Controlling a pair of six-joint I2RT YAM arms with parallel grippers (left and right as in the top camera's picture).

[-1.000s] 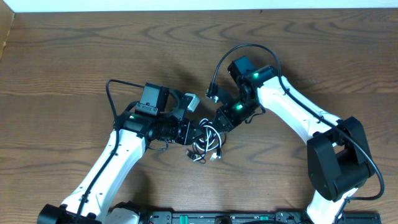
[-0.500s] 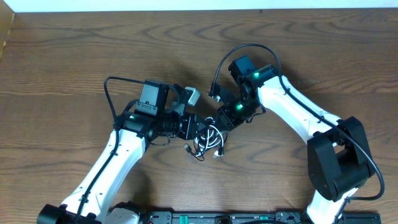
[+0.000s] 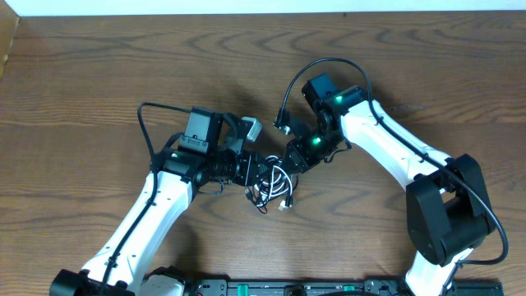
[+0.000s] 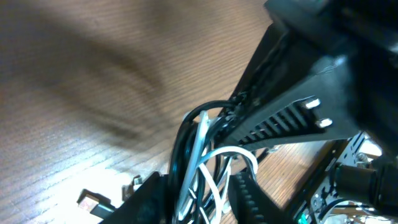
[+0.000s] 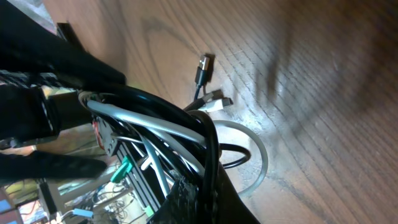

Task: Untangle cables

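The cables (image 3: 276,186) are a small knot of thin black and white cords held above the wood table, between my two grippers. My left gripper (image 3: 261,174) comes in from the left and is closing on the knot. In the left wrist view the black and white strands (image 4: 198,163) run between its fingers (image 4: 249,194). My right gripper (image 3: 288,164) comes in from the upper right and is shut on the same knot. The right wrist view shows the cords (image 5: 163,118) pinched at its fingers (image 5: 205,200), with two small plug ends (image 5: 204,66) lying on the table beyond.
The right arm's thick black cable (image 3: 312,66) loops above the wrists. A black rail (image 3: 296,288) runs along the table's front edge. A loose plug end (image 4: 92,199) lies on the wood to the left of the left fingers.
The left wrist has shifted slightly up and right, and the knot has drawn a little tighter between the grippers. The right arm has barely moved.
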